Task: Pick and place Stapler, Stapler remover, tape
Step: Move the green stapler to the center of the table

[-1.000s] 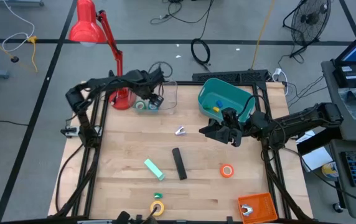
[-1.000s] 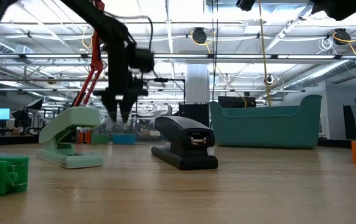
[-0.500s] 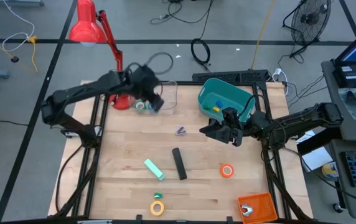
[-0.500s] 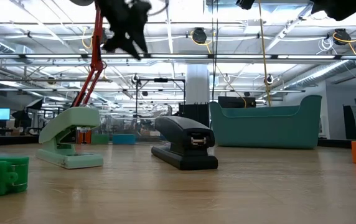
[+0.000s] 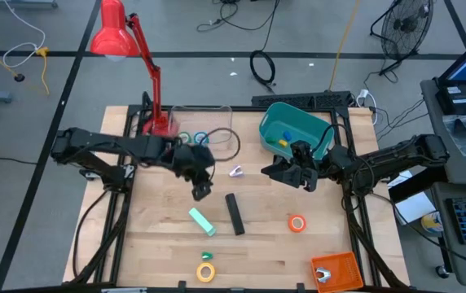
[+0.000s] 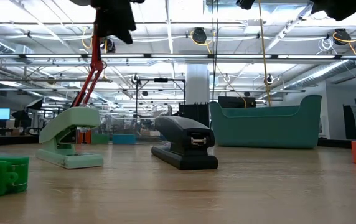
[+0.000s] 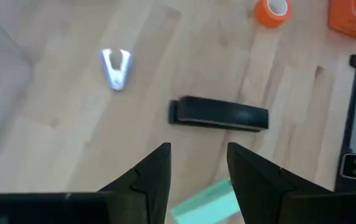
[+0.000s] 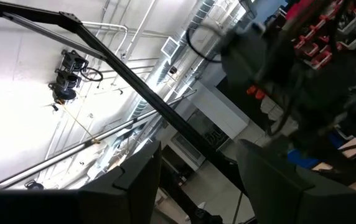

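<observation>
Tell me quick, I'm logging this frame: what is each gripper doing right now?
Left gripper: open, empty, above the table near the black stapler.
Right gripper: open, empty, waiting beside the teal bin.

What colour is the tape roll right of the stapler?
Orange, with a pale centre. The roll lies right of the stapler; clearest in the high view.
</observation>
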You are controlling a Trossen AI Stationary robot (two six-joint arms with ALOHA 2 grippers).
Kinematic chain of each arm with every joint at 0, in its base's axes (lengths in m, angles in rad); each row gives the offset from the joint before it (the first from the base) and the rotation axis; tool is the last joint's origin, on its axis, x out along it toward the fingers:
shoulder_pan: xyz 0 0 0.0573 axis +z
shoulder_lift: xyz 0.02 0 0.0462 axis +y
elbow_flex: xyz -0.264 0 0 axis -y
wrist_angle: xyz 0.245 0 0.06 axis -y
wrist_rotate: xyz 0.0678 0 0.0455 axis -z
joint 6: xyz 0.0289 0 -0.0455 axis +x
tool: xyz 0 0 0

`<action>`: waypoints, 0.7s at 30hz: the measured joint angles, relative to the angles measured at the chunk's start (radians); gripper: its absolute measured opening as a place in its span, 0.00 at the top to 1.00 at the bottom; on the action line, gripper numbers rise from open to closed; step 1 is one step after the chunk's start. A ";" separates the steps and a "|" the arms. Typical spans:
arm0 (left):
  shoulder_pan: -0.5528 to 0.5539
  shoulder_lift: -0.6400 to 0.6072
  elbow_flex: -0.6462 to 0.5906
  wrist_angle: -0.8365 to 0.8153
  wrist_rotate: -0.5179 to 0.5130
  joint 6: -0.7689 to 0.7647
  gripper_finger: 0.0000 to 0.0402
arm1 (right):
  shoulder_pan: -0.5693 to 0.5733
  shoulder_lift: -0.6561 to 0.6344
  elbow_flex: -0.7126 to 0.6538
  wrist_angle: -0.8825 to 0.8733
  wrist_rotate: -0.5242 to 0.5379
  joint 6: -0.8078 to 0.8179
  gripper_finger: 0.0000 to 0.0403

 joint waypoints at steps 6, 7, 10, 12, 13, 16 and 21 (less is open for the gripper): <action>-0.074 0.002 -0.113 0.083 -0.047 -0.144 0.60 | 0.000 0.000 0.000 -0.001 -0.021 0.000 0.50; -0.082 0.001 -0.123 0.093 -0.046 -0.156 0.60 | 0.000 0.000 0.000 -0.001 -0.021 0.000 0.50; -0.107 0.001 -0.140 0.107 -0.042 -0.168 0.60 | 0.000 0.000 0.000 -0.001 -0.022 0.001 0.50; -0.126 0.001 -0.146 0.107 -0.035 -0.161 0.60 | 0.000 0.000 0.000 -0.002 -0.022 0.011 0.50; -0.139 0.001 -0.148 0.106 -0.030 -0.150 0.60 | 0.000 0.000 0.000 -0.004 -0.022 0.015 0.50; -0.182 0.004 -0.152 0.096 -0.025 -0.057 0.60 | 0.000 0.000 0.000 -0.004 -0.022 0.015 0.50; -0.250 0.032 -0.152 0.089 -0.019 0.143 0.60 | 0.000 0.000 0.000 -0.007 -0.022 0.015 0.50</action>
